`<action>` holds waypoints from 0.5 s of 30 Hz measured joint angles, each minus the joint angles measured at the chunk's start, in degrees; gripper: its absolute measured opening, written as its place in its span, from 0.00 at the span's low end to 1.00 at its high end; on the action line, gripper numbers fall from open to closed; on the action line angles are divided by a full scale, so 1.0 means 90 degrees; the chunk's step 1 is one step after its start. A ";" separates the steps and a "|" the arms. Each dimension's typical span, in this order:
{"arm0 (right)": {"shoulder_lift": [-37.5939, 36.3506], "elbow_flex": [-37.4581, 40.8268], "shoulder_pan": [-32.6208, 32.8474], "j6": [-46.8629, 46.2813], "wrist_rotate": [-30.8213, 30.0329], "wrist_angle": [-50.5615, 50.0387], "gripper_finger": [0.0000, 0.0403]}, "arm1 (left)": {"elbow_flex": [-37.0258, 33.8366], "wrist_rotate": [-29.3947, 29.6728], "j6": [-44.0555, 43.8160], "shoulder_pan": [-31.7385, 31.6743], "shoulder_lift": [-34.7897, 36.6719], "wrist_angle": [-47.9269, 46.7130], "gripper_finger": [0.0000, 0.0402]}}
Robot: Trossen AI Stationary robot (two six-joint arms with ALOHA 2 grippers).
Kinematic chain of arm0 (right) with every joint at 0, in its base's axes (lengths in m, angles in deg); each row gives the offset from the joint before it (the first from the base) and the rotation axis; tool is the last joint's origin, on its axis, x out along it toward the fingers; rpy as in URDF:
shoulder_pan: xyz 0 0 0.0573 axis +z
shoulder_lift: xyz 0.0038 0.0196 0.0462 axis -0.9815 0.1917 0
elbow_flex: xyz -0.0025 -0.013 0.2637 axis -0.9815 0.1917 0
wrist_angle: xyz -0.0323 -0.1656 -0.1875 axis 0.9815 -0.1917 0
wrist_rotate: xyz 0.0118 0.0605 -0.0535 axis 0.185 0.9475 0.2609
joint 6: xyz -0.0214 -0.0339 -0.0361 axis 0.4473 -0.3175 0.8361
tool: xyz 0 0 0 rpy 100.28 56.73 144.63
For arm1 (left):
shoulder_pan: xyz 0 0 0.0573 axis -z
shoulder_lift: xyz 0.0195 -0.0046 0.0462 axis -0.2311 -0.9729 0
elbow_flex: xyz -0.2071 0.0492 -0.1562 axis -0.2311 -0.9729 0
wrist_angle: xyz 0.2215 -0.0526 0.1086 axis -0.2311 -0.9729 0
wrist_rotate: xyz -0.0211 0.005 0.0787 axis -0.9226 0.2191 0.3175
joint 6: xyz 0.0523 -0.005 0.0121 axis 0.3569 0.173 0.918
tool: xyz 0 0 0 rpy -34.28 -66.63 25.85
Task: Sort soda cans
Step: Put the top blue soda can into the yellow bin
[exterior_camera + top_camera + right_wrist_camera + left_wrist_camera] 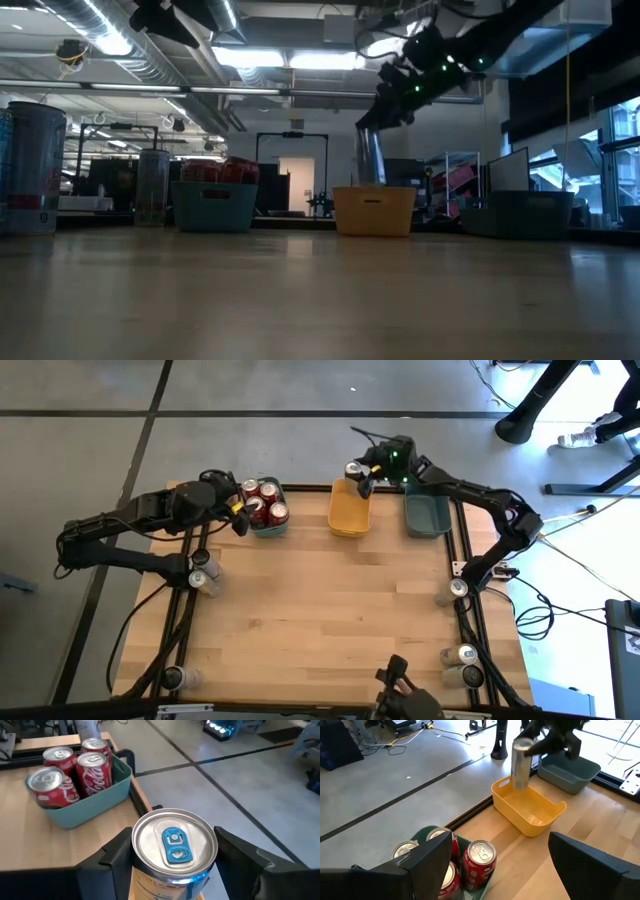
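Right gripper [356,473] clamps an upright silver aluminium can [173,851] above the rectangular yellow plastic tray [349,510]; left gripper [238,512] spread wide, empty.

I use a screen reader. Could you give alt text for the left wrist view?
The right gripper holds a silver metal can above an empty yellow plastic tray on the wooden table; nearer, red soda cans fill a teal tray.
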 joint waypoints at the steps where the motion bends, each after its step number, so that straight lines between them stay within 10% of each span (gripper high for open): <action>1: 0.0012 0.0156 0.0000 -0.0016 -0.0079 0.0293 0.55 | 0.0000 0.0000 -0.0012 0.0000 0.0000 0.0001 0.80; 15: 0.0020 0.1404 -0.0092 -0.0458 -0.0827 0.1792 0.55 | 0.0000 0.0000 -0.0076 0.0000 0.0000 -0.0001 0.80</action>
